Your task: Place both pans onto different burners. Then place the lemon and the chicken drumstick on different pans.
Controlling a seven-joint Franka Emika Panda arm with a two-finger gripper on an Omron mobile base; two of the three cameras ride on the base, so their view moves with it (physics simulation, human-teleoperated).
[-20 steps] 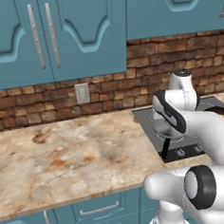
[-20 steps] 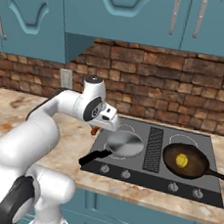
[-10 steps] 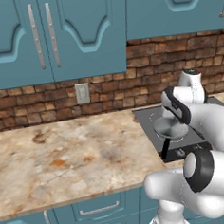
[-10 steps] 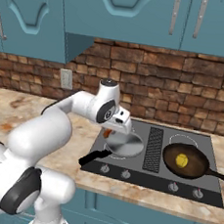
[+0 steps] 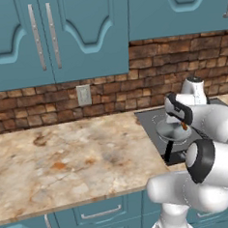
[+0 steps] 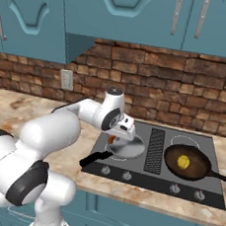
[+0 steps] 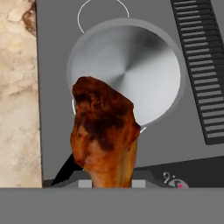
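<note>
Meanwhile the hand (image 6: 113, 139) grips the chicken drumstick (image 7: 104, 131) above the empty silver pan (image 6: 126, 148); lemon (image 6: 183, 162) sits in the brown pan (image 6: 188, 163).

A home kitchen: teal wall cupboards (image 5: 56, 33) with long handles hang above a brick backsplash (image 6: 196, 94), a marbled worktop (image 5: 66, 163) runs over matching drawers (image 5: 97, 214), a wall socket (image 5: 83, 95) sits in the brick, and a dark cooktop (image 6: 147, 181) with knobs carries two pans (image 6: 186, 163).

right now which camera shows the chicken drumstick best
The hand view: the chicken drumstick looms large and close above the silver pan. The right base view gives an orange sliver under the gripper; the left base view a speck.
</note>
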